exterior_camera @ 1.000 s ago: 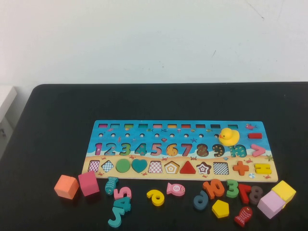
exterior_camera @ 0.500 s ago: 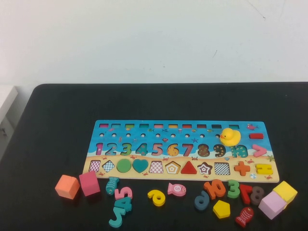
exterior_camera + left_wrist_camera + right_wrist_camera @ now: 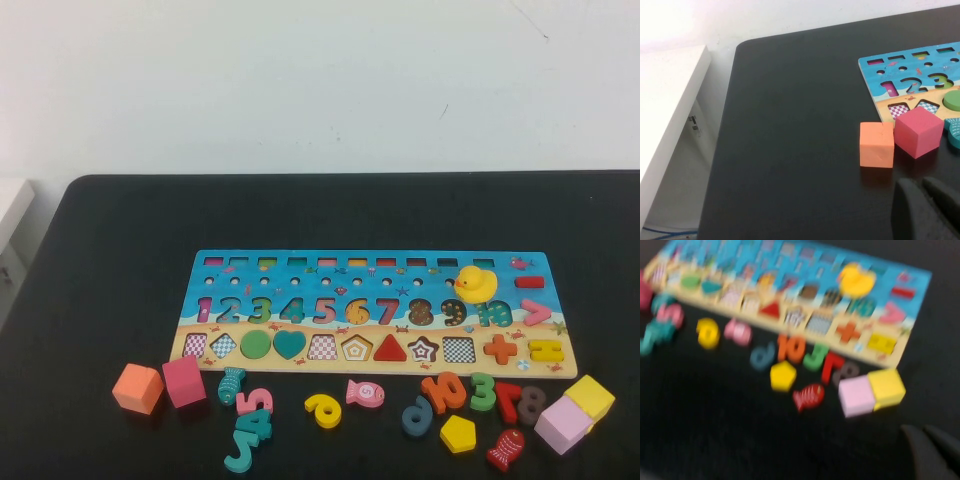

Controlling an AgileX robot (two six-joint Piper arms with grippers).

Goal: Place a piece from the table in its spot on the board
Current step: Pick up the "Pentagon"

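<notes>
The blue puzzle board lies mid-table, its number slots and most shape slots empty, among them the pentagon slot. Loose pieces lie in front of it: a yellow pentagon, yellow 6, teal 4, orange 10, green 3 and a red fish. Neither gripper shows in the high view. My left gripper is shut and empty, high above the table. My right gripper is shut and empty, high above the table.
A yellow duck sits on the board's right part. An orange cube and magenta cube stand front left; a lilac cube and yellow cube front right. A white ledge borders the table's left edge.
</notes>
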